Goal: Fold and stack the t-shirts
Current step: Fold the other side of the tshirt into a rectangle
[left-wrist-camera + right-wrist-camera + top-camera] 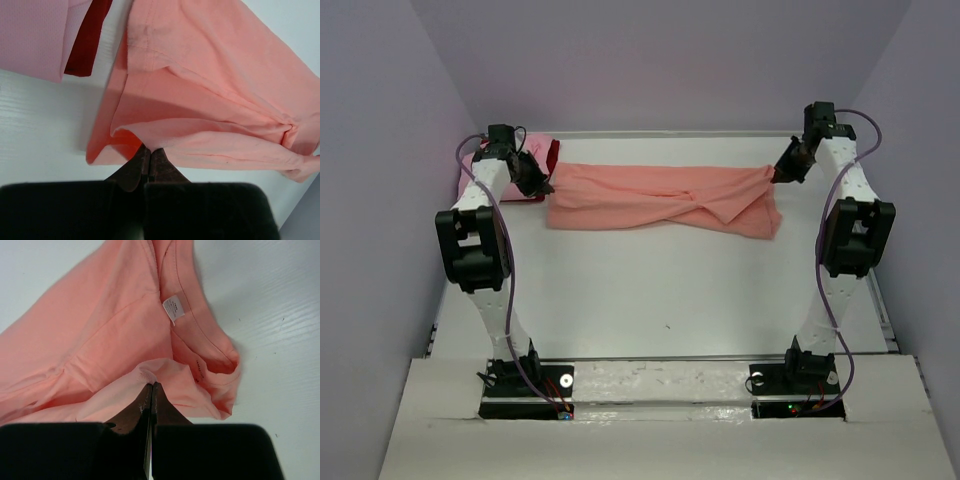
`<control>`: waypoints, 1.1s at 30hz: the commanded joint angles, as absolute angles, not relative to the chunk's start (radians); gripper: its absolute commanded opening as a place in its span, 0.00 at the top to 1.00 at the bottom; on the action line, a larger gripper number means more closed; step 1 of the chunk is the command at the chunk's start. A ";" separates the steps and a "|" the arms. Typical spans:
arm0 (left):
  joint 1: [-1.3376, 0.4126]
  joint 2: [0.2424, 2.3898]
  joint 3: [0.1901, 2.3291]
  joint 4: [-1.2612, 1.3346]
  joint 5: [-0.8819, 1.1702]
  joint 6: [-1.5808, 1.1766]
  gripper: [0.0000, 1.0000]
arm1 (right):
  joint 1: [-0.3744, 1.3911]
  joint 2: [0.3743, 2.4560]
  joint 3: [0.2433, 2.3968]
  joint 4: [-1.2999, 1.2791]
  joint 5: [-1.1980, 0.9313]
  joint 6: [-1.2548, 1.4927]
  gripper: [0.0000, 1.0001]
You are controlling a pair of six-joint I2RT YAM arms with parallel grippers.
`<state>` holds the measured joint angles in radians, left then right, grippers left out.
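Observation:
A salmon-orange t-shirt (660,198) is stretched in a wrinkled band across the far part of the white table (660,300). My left gripper (542,187) is shut on its left edge; the pinched fold shows in the left wrist view (148,146). My right gripper (780,174) is shut on its right end near the collar, as the right wrist view (151,384) shows, with a white label (173,308) nearby. A lighter pink t-shirt (30,35) lies folded at the far left on top of a dark red t-shirt (89,40).
Lilac walls enclose the table on three sides. The pink and dark red pile (542,160) sits in the far left corner behind my left arm. A white board (660,420) covers the near edge around both arm bases.

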<state>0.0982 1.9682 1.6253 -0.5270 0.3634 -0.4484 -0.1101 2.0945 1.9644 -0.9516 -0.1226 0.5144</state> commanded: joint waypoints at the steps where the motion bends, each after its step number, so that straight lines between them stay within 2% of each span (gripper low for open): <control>1: 0.106 1.985 1.687 -0.549 0.377 -0.456 1.00 | -0.118 2.111 2.065 -0.974 -0.112 0.495 1.00; 9: 0.106 2.046 1.781 -0.574 0.368 -0.448 1.00 | -0.118 2.180 2.181 -0.996 -0.140 0.497 1.00; 23: 0.106 2.158 1.997 -0.629 0.373 -0.457 1.00 | -0.118 2.240 2.250 -0.985 -0.150 0.497 1.00; 33: 0.106 2.192 2.029 -0.620 0.377 -0.468 1.00 | -0.127 2.286 2.319 -0.974 -0.150 0.499 1.00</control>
<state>0.0982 2.1826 1.9747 -0.6151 0.3637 -0.4591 -0.1108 2.2623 2.2646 -0.9943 -0.1505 0.5117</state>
